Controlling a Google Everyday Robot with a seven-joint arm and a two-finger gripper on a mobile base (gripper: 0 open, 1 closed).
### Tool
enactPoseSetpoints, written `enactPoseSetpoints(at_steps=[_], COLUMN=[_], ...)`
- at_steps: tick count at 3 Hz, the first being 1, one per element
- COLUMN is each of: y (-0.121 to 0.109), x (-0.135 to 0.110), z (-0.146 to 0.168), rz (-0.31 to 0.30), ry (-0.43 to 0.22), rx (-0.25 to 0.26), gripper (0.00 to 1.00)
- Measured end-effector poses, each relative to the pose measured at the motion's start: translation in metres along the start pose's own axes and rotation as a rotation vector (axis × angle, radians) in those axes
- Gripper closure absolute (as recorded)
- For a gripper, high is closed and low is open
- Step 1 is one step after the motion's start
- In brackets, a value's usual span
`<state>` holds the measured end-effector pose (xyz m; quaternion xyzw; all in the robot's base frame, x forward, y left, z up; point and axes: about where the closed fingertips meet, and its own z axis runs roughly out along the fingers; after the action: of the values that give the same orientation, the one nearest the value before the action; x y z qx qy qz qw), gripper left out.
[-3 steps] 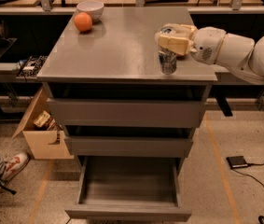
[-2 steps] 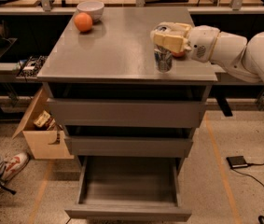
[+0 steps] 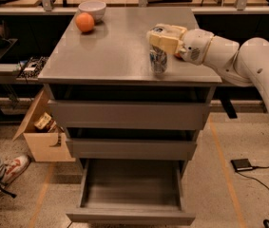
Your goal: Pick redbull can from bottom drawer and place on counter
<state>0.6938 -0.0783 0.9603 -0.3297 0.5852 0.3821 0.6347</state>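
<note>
Change noted: the gripper, closed on the upper part of the redbull can, has shifted inward from the right edge of the counter toward its centre. The can is upright over the counter, right of centre and near the front edge.

Implication: retrieval is complete, and only set-down and release remain. The bottom drawer, below the counter, stands open and empty.

Not confirmed: the can's base probably touches the counter, but the contact line is unclear. The gripper only partly hides the can's top.

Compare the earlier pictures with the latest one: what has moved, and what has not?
The tool, gripping the redbull can from the side, carried it leftward over the counter, away from its right edge. The orange, bowl and open bottom drawer stayed put.
</note>
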Motion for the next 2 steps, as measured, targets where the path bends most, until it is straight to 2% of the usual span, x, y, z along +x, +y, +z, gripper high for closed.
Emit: enactPoseSetpoints(at_steps=[2], y=[-0.0129], x=[0.0163], z=[0.0224], rz=[0.030], ry=[-0.044], rx=[0.014], gripper=[1.00])
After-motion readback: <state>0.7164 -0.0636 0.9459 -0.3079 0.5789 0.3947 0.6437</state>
